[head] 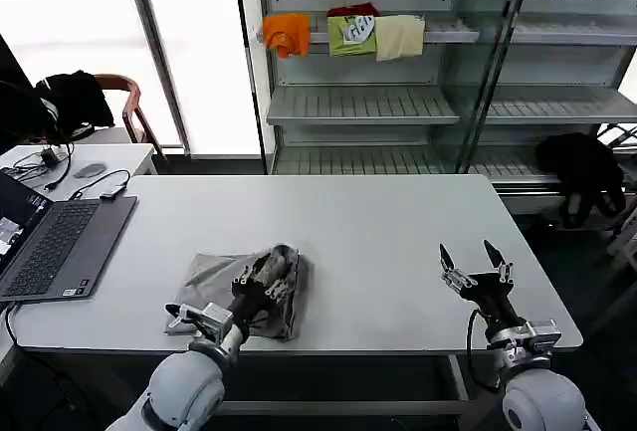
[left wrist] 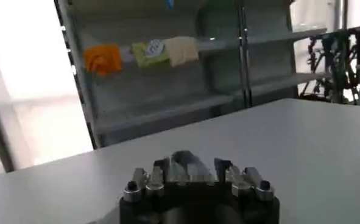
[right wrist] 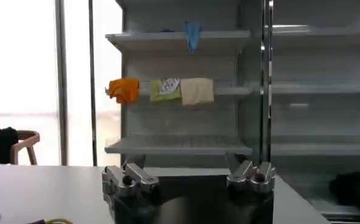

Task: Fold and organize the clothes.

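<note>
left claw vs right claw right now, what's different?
The left claw is shut on the grey shirt; the right claw is open and holds nothing. The left claw sits over the shirt, the right claw over bare table. Both are near the table's front edge.

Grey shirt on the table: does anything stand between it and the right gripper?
Nothing visible does. The right gripper, open, hovers over bare white table, and the stretch between it and the crumpled grey shirt holds no objects. The left gripper is already on the shirt; the laptop sits on the far side.
</note>
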Motion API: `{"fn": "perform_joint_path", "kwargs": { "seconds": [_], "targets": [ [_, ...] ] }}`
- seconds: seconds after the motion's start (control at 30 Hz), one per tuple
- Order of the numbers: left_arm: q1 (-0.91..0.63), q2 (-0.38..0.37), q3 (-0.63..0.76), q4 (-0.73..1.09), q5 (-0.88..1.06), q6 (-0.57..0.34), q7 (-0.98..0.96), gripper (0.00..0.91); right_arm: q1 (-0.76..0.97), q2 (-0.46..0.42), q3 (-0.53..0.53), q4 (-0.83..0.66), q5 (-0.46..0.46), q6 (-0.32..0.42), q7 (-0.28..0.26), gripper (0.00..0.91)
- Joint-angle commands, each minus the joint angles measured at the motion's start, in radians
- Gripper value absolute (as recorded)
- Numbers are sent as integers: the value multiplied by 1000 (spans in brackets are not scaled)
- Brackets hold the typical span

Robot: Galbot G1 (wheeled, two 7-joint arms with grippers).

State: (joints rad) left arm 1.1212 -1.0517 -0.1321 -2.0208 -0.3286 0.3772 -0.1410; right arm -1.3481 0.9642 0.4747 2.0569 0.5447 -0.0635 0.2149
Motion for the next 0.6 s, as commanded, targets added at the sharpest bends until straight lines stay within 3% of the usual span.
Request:
{"fn": "perform_joint_path", "kwargs": {
  "seconds": [0.03,0.17,0.27,0.43,0.6],
  "targets": [
    [-27,-12,55,-127,8,26,-40,907,11,4,-12,4,-8,-7,3,907],
    [-66,-5,2,-116,-38,28,-73,907,13,6,-14,10,-11,-12,4,907],
    [-47,57,-90,-106,-62,52,-70,907,10,-1,-4,13,-6,-11,3,907],
    [124,163,-308,-60,-89,22,-10,907,6,-10,15,10,6,-8,1,907],
    [234,178,-446,44,-169,26,-1,907,5,-14,18,7,10,-6,0,907]
  ]
}}
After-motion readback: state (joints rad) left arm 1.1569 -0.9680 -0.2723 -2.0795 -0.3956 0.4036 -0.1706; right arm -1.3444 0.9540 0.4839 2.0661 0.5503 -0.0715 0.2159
